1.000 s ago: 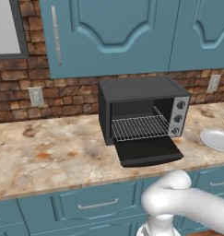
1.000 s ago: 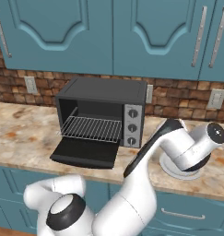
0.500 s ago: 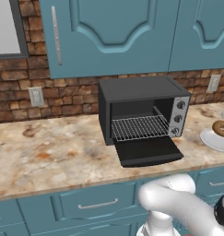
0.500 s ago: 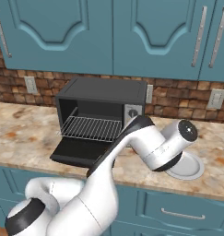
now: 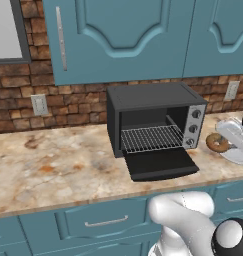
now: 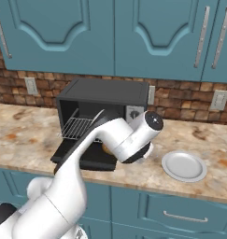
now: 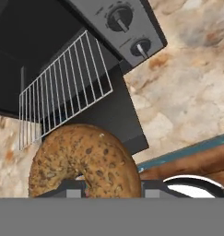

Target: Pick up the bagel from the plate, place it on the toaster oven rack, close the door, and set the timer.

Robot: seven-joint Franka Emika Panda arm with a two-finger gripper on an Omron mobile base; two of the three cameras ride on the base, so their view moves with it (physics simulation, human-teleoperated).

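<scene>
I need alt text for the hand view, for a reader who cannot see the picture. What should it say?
A seeded golden-brown bagel is held in the gripper close to the camera, above the open black door of the toaster oven. Behind it the silver wire rack sticks out of the dark cavity, with two round knobs and marbled counter to the right.

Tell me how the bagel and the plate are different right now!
The bagel is golden-brown and speckled with a hole in its middle; the plate is pale grey-white with no hole. The bagel is small, the plate is wider. The bagel is held in the gripper near the toaster oven, while the plate lies bare on the counter. Both are round.
</scene>
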